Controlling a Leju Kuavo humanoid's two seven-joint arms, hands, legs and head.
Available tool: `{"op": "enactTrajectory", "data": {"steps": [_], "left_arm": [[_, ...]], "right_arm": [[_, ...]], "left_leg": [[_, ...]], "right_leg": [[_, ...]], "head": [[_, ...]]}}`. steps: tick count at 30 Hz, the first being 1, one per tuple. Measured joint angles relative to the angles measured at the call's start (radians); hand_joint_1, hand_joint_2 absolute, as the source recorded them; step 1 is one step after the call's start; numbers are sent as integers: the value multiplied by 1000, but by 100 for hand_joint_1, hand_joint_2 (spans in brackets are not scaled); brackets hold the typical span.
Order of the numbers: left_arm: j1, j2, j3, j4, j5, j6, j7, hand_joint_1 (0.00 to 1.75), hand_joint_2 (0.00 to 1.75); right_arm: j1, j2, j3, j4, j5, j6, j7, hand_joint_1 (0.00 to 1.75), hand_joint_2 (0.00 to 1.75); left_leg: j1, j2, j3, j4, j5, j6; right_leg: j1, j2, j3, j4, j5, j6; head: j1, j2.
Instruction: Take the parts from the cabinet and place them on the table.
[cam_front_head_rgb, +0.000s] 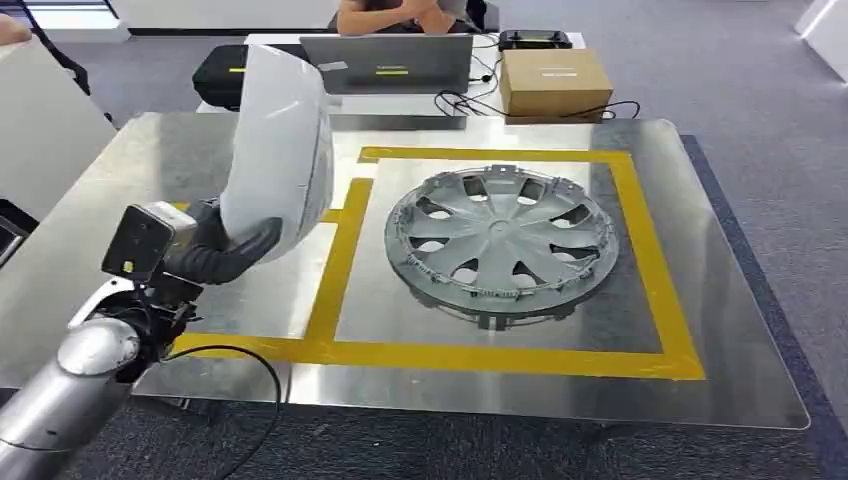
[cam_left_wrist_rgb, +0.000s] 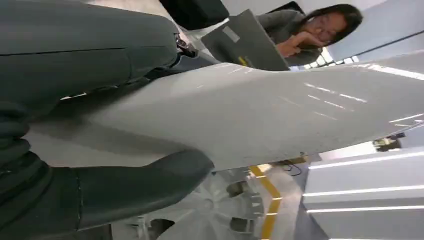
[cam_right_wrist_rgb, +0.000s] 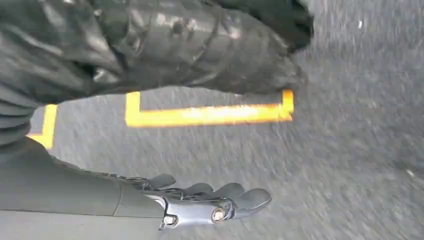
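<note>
The left hand (cam_front_head_rgb: 225, 250) grips the lower edge of a white curved panel (cam_front_head_rgb: 280, 140), thumb (cam_left_wrist_rgb: 145, 182) under it and fingers (cam_left_wrist_rgb: 90, 65) wrapped over its top, the panel rising upright above the metal table (cam_front_head_rgb: 120, 220). Beyond the fingertips, a grey wheel cover (cam_front_head_rgb: 500, 235) lies flat inside the yellow tape outline (cam_front_head_rgb: 500, 357). The right hand (cam_right_wrist_rgb: 210, 202) hangs over grey carpet (cam_right_wrist_rgb: 350, 150), fingers apart and straight, holding nothing.

A metal table (cam_front_head_rgb: 700, 300) stands in front of the robot, and a taped frame (cam_front_head_rgb: 645, 260) marks out a square on its right part. A wheel cover (cam_front_head_rgb: 500, 240) lies flat inside that frame, near its middle. The left hand (cam_front_head_rgb: 215, 250) holds a curved panel (cam_front_head_rgb: 280, 150) upright above the table's left part, just left of the frame. Behind the table stands a desk with a laptop (cam_front_head_rgb: 390, 60), a cardboard box (cam_front_head_rgb: 555, 80) to its right and a person (cam_front_head_rgb: 400, 15) behind it.
</note>
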Motion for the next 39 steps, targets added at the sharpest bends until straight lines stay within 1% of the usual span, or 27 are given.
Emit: {"op": "enactTrajectory", "data": {"steps": [2,5,6,10,14,16,19,21,23,26,32,36,39], "left_arm": [[-29,0,-19,30,-10,-39,17,175,175],[-88,7,-63,79,-28,-155,74,175,175],[-106,11,-79,95,-32,-184,87,175,175],[-164,16,-122,147,-45,-240,122,175,175],[-197,21,-153,180,-60,-284,165,175,175],[-208,22,-170,194,-61,-296,185,175,175],[-225,22,-190,223,-82,-280,246,175,175],[-232,22,-204,248,-104,-250,282,175,175],[-238,22,-216,276,-125,-208,303,175,175],[-240,22,-219,316,-143,-156,315,175,175],[-242,25,-219,358,-148,-129,324,175,175],[-242,35,-211,391,-156,-60,329,175,175],[-242,48,-193,425,-156,-29,325,175,175]], "right_arm": [[-37,-1,-23,44,47,18,-50,0,175],[-91,-7,-47,125,96,36,-101,0,175],[-108,-10,-52,154,106,35,-116,0,175],[-155,-20,-69,255,131,29,-143,0,175],[-182,-23,-84,311,142,27,-159,0,175],[-195,-25,-89,333,148,27,-167,0,175],[-209,-26,-98,358,151,27,-170,0,175],[-213,-26,-107,366,155,29,-167,0,175],[-214,-25,-115,368,165,34,-163,0,175],[-215,-18,-134,368,177,42,-160,0,175],[-218,-12,-148,368,181,44,-160,0,175],[-219,-11,-154,368,176,40,-160,0,175],[-219,-9,-154,368,163,37,-159,0,175]], "left_leg": [[0,0,0,0,1,0],[0,0,-1,2,1,0],[0,0,0,2,1,0],[0,0,-1,2,1,0],[0,0,-1,2,0,1],[0,0,-1,2,0,1],[0,0,-1,2,0,1],[0,0,-1,2,0,1],[0,0,-1,2,0,1],[0,0,-1,2,0,1],[0,0,-2,2,0,1],[0,0,-2,2,0,1],[0,0,-2,2,0,1]], "right_leg": [[0,0,0,0,0,0],[0,0,0,0,0,0],[0,0,0,0,1,0],[0,0,0,0,1,0],[0,0,0,0,0,0],[0,0,0,0,0,0],[0,0,0,0,0,0],[0,0,0,0,0,0],[0,0,0,0,0,0],[0,0,0,0,0,0],[0,0,-1,0,0,0],[0,0,-1,0,0,0],[0,0,-1,0,0,0]], "head": [[0,0],[1,0],[-1,0],[0,0],[0,0],[0,0],[0,0],[0,0],[0,0],[0,0],[0,0],[0,0],[0,0]]}}
